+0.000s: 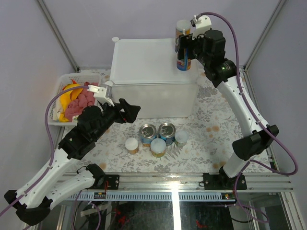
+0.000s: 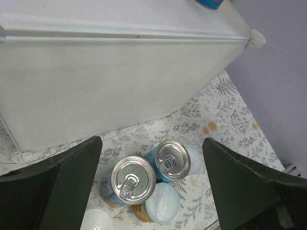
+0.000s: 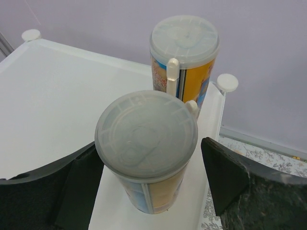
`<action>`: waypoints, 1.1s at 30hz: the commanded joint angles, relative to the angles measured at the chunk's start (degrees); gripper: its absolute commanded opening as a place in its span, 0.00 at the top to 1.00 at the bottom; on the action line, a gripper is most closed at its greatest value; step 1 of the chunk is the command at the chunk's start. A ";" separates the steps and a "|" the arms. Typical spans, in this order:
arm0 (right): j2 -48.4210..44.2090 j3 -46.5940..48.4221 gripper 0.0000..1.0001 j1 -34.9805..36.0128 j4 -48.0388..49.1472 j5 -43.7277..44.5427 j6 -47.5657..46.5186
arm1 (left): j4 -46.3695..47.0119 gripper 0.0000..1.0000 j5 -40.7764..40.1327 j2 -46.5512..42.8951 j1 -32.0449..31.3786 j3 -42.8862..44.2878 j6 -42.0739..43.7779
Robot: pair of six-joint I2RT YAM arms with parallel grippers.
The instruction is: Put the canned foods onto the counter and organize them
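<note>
Pale-lidded tall canister [image 3: 146, 136], yellow-blue label, upright on counter [image 3: 57, 96]; right tool [image 3: 149, 148] spread around it, left tool [image 2: 152, 143] gaping, empty.

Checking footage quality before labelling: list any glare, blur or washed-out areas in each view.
Top view: the white box top is washed out, and a bright streak glares off the front rail. Left wrist view: the steel can lids are sharp, the left fingers dark, little detail. Right wrist view: the near canister lid is sharp; the right fingers are dark.
</note>
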 commanded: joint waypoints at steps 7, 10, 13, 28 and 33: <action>-3.61 2.54 0.13 -0.24 5.13 -0.96 0.54 | 2.67 0.14 0.41 -0.35 -0.23 -0.80 -0.57; -4.46 2.02 0.13 -0.17 6.43 -0.94 0.41 | 2.50 0.13 0.35 -0.43 -0.21 -0.86 -0.50; -4.86 2.28 0.13 -0.17 7.12 -0.69 0.04 | 2.32 0.13 0.19 -0.50 -0.24 -0.92 -0.47; -7.01 1.54 0.12 -0.19 11.30 0.75 -4.01 | 1.12 0.12 -0.83 -1.56 -0.22 -1.06 -0.97; -9.74 -1.13 0.11 0.23 13.79 -1.26 -4.81 | 0.45 0.12 -1.98 -2.32 -0.22 -1.35 -1.83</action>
